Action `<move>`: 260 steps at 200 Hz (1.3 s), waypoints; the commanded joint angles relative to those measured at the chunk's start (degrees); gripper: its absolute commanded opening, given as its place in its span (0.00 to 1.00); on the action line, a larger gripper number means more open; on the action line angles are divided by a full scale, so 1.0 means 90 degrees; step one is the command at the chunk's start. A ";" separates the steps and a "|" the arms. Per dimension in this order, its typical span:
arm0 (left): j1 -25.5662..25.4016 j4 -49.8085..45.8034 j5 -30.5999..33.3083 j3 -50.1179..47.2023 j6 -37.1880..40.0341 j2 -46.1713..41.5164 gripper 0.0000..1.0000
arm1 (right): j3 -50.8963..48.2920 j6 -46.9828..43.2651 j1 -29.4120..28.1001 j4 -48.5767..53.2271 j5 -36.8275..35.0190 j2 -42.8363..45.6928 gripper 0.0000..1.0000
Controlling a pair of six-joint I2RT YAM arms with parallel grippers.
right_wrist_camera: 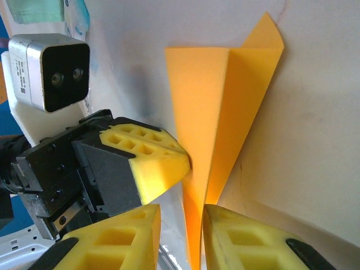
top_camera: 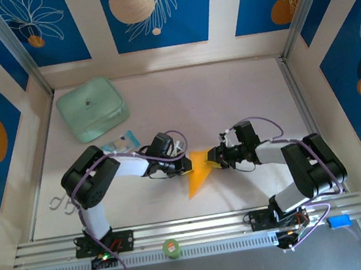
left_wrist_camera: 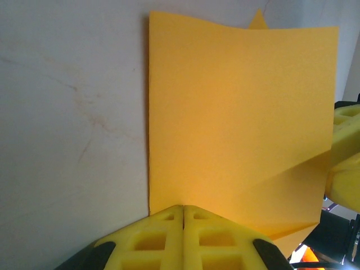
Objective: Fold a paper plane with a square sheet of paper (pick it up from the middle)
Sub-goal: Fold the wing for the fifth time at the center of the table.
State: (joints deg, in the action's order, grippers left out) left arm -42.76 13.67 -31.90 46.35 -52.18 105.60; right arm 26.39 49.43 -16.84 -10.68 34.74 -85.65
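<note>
The paper plane (top_camera: pixel 197 171), a folded orange-yellow wedge tapering to a point, sits mid-worktop (top_camera: pixel 229 102). It is well apart from the mint-green box (top_camera: pixel 92 109), nearer the arm bases and to the box's right. The left end effector (top_camera: pixel 184 165) reaches it from the box's side, pads pressed together on the paper's edge. The right end effector (right_wrist_camera: pixel 181 228) meets it from the side away from the box. Its pads stand slightly spread, with the plane's folded edge in the gap, unpinched. A small blue-and-white packet (top_camera: pixel 120 143) lies near the box, on the plane's side.
</note>
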 commanded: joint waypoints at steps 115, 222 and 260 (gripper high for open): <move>-0.0138 -0.0630 0.1039 -0.0259 0.0912 -0.1529 0.30 | -0.0122 0.1452 -0.0266 0.0141 -0.0746 0.0333 0.02; -0.2556 -0.3150 0.4428 0.0859 0.3731 -0.1316 0.55 | -0.0271 0.2691 -0.0484 0.0258 -0.1320 0.0825 0.02; -0.2903 -0.3546 0.5166 0.1272 0.3858 -0.0806 0.55 | -0.0220 0.2681 -0.0492 0.0307 -0.1296 0.0822 0.02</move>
State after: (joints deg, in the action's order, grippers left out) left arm -67.11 -13.98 7.29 55.20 -19.97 96.01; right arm 24.25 72.53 -20.91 -9.43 22.85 -78.56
